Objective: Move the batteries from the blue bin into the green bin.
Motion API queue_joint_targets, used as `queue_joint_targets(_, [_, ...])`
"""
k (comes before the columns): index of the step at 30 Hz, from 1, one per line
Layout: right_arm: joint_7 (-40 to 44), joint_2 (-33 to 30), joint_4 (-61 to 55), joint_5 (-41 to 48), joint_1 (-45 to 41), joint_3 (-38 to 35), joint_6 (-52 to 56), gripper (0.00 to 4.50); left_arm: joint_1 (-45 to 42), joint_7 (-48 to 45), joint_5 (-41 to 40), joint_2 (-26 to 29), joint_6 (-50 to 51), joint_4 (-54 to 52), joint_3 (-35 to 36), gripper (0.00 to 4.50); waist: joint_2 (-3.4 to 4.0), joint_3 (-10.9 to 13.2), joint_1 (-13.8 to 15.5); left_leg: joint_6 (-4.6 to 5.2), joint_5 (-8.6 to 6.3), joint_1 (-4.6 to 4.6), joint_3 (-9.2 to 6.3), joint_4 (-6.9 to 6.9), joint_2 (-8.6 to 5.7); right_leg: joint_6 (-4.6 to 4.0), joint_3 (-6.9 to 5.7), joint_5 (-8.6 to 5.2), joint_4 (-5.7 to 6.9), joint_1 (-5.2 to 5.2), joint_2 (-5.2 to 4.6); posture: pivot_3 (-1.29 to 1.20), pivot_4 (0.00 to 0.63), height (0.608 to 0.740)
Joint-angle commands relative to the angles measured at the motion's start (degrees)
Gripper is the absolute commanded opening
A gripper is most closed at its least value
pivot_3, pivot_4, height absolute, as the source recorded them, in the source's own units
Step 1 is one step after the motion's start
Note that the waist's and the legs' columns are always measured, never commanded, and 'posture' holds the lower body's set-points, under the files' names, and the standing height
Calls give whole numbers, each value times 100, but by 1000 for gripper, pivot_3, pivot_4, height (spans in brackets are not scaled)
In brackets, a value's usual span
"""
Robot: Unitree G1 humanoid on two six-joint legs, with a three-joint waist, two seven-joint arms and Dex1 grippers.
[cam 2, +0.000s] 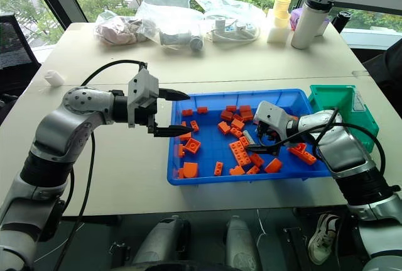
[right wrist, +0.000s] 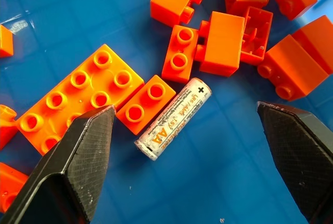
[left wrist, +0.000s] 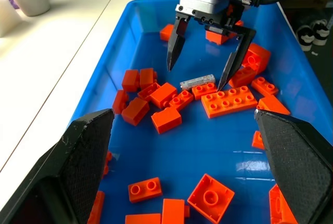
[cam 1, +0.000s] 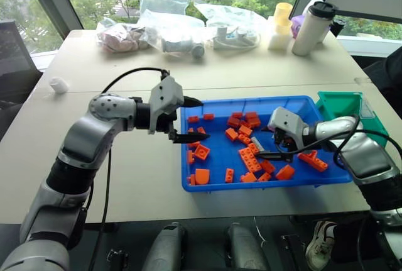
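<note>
Right wrist view: open right claw [right wrist: 182,146] straddles battery [right wrist: 173,118].

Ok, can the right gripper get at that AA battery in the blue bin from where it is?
Probably yes. The right gripper hangs open just above the AA battery, one finger on each side. An orange brick lies against the battery's side and may get nudged or pinched.

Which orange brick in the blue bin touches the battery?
The small two-stud brick, lying against the battery beside the large eight-stud plate; the other bricks lie apart from it.
</note>
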Motion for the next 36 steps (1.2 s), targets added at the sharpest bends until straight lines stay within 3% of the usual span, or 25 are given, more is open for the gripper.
queue_joint_targets(1, [-59,-48,-28,-165,33,19,-146,4460,-20,22,-52,70,6,-210,147,4500,0,0,3,0,0,0,0,0,0,0,0,0,0,0,0,0,150,740])
queue_joint_targets(12, [-98,30,219,-293,42,107,-297,4460,-41,9,-32,71,-29,-185,127,4500,0,0,0,0,0,0,0,0,0,0,0,0,0,1,0,0,150,740])
queue_joint_targets(14, [-87,28,231,-296,42,117,-305,3922,-37,12,-30,73,-30,-190,129,4500,0,0,1,0,0,0,0,1,0,0,0,0,0,1,0,0,150,740])
queue_joint_targets(16, [-69,37,249,-289,25,126,-307,3112,-43,11,-29,73,-31,-182,131,4500,0,0,1,0,0,0,0,1,0,0,0,0,0,2,0,0,150,740])
queue_joint_targets(22, [21,67,226,-264,21,173,-303,43,-40,24,-23,74,-37,-176,141,4500,0,0,0,0,0,1,-1,1,0,0,-1,0,0,2,1,0,150,740])
queue_joint_targets(30, [-79,-18,233,-299,16,-11,-291,43,-35,10,-32,87,-31,-173,146,4500,0,0,1,0,0,1,-1,1,0,0,-2,0,0,3,1,0,150,740])
queue_joint_targets(36, [-595,49,4,387,-37,-1307,378,43,-146,94,-182,-128,-46,11,285,4500,0,0,19,0,0,0,-1,1,-1,0,-1,0,-1,3,-1,0,150,740])
